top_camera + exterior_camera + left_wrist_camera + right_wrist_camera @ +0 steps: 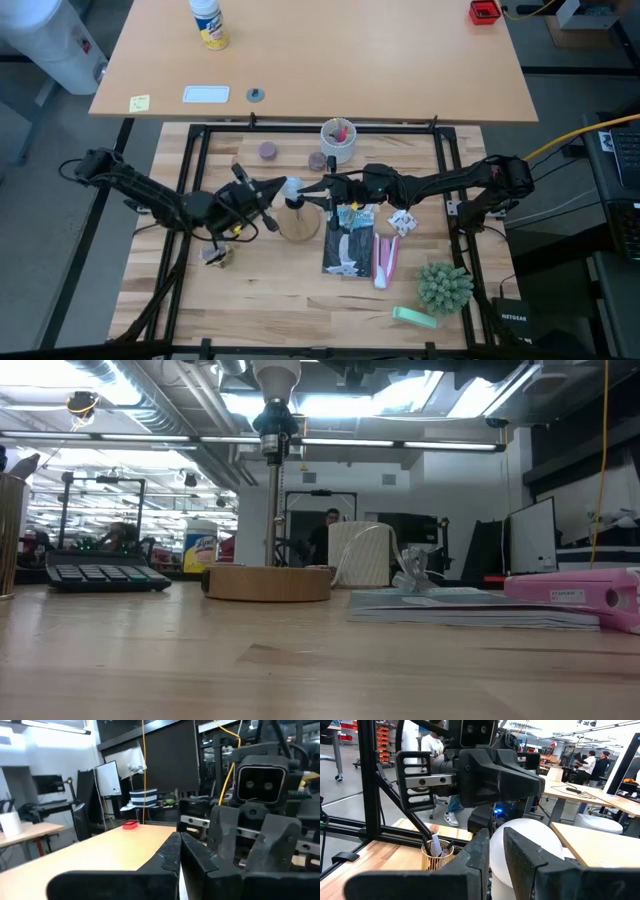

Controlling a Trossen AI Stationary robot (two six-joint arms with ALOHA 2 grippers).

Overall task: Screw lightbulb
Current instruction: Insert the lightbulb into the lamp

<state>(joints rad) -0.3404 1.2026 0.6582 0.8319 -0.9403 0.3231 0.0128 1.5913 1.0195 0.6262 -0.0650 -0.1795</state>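
both arms are in over the middle of the table (pixel 250 300), meeting above the round wooden stand (pixel 298 222). the right end effector (pixel 306 190) reaches in from the right side and has its fingers nearly closed right beside the lightbulb (pixel 293 187), a narrow gap between them showing the white glass. from the right wrist view the lightbulb (pixel 522 851) bulges white behind the two dark fingers (pixel 526 857).

in the low view the lightbulb (pixel 277 377) sits right at the top of the stand's thin post, its base down in the black socket (pixel 276 422), with the wooden stand (pixel 268 581) flat on the table below.

the left end effector (pixel 277 186) comes in from the left, just beside the bulb, fingers pressed fully together with nothing between them; the left wrist view shows those fingers (pixel 192 855) closed tip to tip, facing the other arm's wrist.

around them: a white cup (pixel 338 141) behind the stand, a dark booklet (pixel 349 248) and a pink item (pixel 386 260) to the right, a small green plant (pixel 444 287) near the front right corner.
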